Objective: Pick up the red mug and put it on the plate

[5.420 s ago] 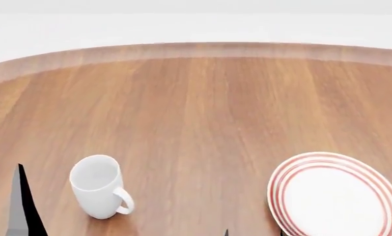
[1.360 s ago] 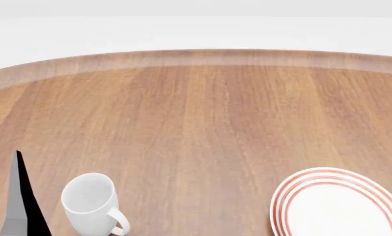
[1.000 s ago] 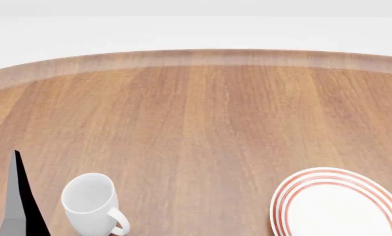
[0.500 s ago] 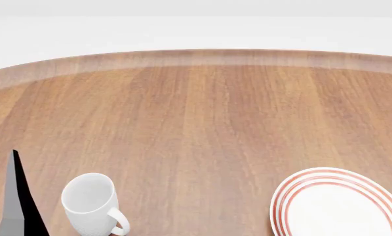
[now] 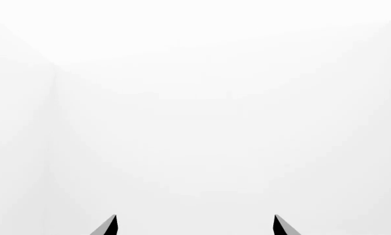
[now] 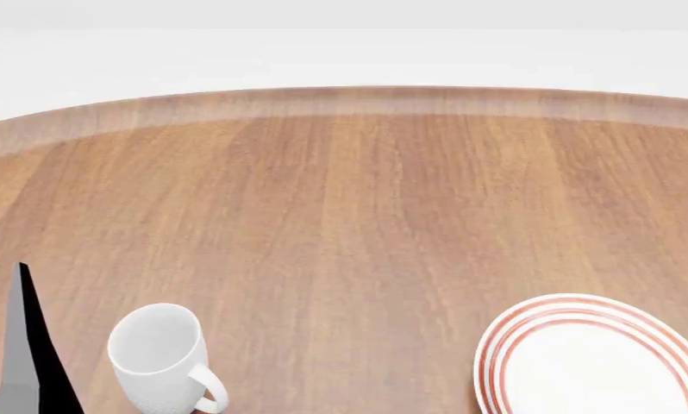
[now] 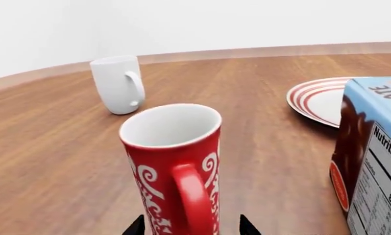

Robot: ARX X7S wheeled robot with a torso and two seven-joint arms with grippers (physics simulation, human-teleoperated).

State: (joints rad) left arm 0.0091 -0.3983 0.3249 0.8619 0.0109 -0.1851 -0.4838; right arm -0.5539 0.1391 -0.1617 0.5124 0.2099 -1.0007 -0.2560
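- The right gripper (image 7: 191,226) shows only two dark fingertips (image 7: 138,227) at the edge of the right wrist view, spread apart and closed on nothing.
- The red mug (image 7: 174,164) stands upright on the table (image 7: 52,161) just ahead of those tips, its handle turned toward the camera and rising in the gap between them; whether the tips touch it cannot be told.
- The left gripper (image 5: 194,226) shows two dark tips, set wide apart, against a blank white background, holding nothing.
- In the head view one finger of the left gripper rises just beside the white mug (image 6: 160,357).
- The plate (image 7: 321,99) lies flat beyond the red mug, well apart from it.
- A blue carton (image 7: 372,156) with a nutrition label stands near the red mug, in front of the plate.
- The white mug stands upright, farther back on the table.
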